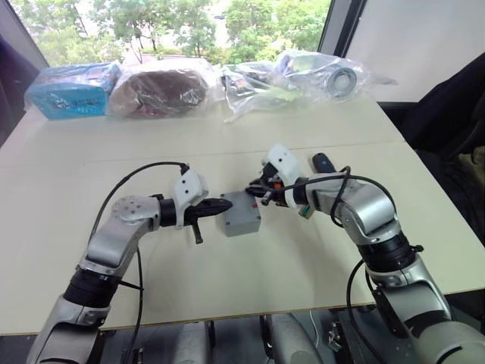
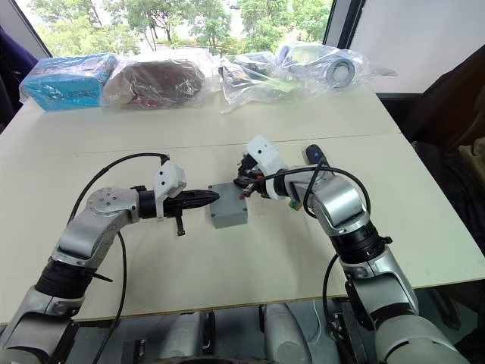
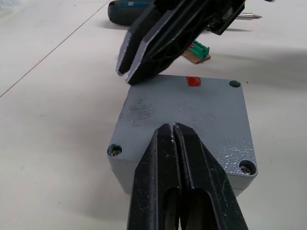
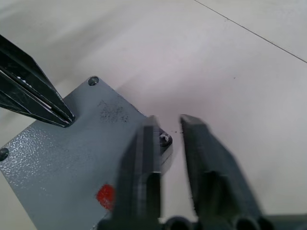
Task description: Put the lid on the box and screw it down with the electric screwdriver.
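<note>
Pale tabletop (image 1: 91, 152) by a leafy window (image 1: 182, 23); bags (image 1: 159, 89) along its far edge. Left tool (image 1: 227, 204) pressed together on the lid (image 1: 241, 212); right tool (image 4: 168, 143) spread.

You had the lid (image 3: 192, 115) showing a speckled, faintly pebbled grey finish — matt, like cast plastic — with small shiny metal screws at its corners and a glossy red mark. The fingers (image 3: 187, 182) of the left gripper looked like smooth black plastic with a slight sheen. The table (image 1: 303, 265) was a pale, smooth, matt surface — the bags (image 1: 288, 80) clear crinkled plastic.
</note>
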Motion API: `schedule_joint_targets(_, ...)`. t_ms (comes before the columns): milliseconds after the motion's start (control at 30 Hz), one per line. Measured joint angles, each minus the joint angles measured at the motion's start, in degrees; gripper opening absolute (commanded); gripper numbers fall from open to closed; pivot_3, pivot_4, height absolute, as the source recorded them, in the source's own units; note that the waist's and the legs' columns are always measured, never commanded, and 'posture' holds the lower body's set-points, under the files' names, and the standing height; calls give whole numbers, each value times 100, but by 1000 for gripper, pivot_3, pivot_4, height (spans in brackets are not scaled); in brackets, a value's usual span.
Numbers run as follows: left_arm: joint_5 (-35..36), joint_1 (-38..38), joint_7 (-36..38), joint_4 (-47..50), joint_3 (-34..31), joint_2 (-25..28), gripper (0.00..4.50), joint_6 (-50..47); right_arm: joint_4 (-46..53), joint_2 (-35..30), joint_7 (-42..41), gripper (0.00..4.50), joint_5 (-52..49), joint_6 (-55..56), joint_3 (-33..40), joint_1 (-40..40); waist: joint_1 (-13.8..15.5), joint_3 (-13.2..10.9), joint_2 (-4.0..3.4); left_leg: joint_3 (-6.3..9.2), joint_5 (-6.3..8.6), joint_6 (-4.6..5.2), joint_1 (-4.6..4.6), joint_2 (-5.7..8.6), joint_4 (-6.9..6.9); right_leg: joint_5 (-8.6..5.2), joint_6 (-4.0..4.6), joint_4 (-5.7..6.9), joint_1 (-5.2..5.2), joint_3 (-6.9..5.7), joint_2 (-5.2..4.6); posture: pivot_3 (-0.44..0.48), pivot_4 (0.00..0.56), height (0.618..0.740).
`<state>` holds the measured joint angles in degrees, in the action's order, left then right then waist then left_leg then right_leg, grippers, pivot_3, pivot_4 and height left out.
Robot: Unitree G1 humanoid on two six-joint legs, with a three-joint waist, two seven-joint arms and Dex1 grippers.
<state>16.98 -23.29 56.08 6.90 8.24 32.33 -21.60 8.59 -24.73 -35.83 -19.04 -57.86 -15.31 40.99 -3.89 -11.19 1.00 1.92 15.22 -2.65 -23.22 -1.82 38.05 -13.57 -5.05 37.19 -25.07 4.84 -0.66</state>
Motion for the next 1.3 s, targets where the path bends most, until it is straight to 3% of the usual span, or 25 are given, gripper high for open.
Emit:
schedule_joint_targets(100,0,16,-9,20,0,0,0,-6,17,-21,-77,3273,-34,-23,13,-26,0,0,0,0,0,0,2,0,0,0,0,0,2,0,0,0,150,740)
schedule_joint_targets(233,1,47,-23,71,-1,1,0,-20,106,-170,-108,4449,-84,-195,98,-36,6,0,0,0,0,0,2,0,0,0,0,0,3,0,0,0,150,740)
schedule_joint_targets(367,17,56,-20,131,-1,1,0,-54,227,-656,-236,4449,-338,-798,488,114,18,-1,-2,-1,0,0,-2,1,1,0,0,-3,2,1,-2,0,150,740)
schedule_joint_targets(567,100,0,60,279,-18,23,0,-174,4,-1912,-740,4449,-559,-1340,921,1163,11,-2,-2,0,0,0,-3,-1,-3,-1,1,-4,-4,-1,0,0,150,740)
schedule_joint_targets(633,246,-92,94,416,-81,46,0,-238,-290,-2248,-830,4449,-464,-1572,739,1328,6,-3,-1,-1,0,0,-3,0,-4,-2,2,-8,-3,-1,0,0,150,740)
schedule_joint_targets(933,757,-421,74,1096,-313,105,0,-602,-1584,-2573,-911,4449,-136,-2566,-702,1873,7,-5,-1,-8,0,0,-12,1,-2,-1,1,-10,-14,9,-1,0,150,740)
schedule_joint_targets(1300,979,-383,-191,1581,-444,131,0,-822,-3831,-2295,-1758,4449,778,-1402,-2029,2310,-15,-5,-2,-13,0,0,-9,1,-3,0,0,-6,-18,13,1,0,150,740)
